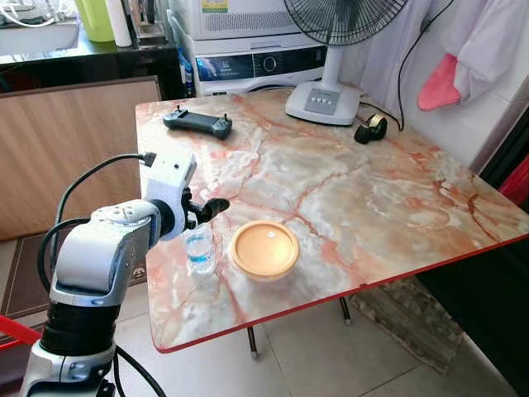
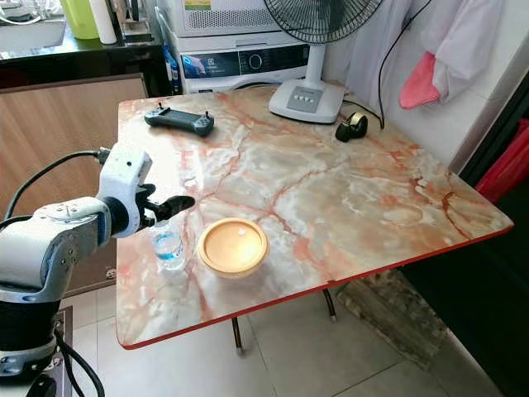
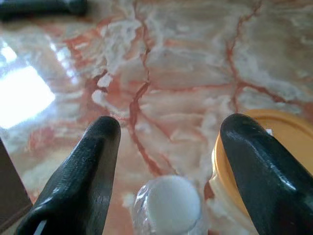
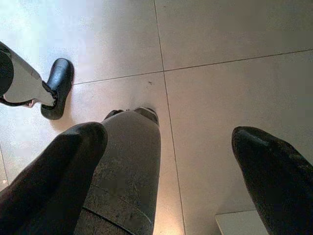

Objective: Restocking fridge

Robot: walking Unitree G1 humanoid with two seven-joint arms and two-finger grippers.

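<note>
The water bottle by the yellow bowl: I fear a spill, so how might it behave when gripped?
The water bottle looks like thin clear plastic, so it may dent. Small and upright, it could tip if nudged. The left end effector is open around its white cap.

Glossy marble-look table, clear plastic bottle, matt black fingers.

A polished, pink-veined marble pattern is shown on the table [image 1: 372,198], with window glare reflected beyond the left gripper [image 3: 166,147]. Its fingers [image 3: 83,181] are seen as smooth black plastic with a dull sheen. Just below them a clear, crinkled plastic bottle [image 1: 199,250] with a white cap is seen; beside it a smooth yellow plastic bowl [image 1: 264,249]. Under the right gripper [image 4: 166,166], glossy pale tiles [image 4: 234,29] are shown.
</note>
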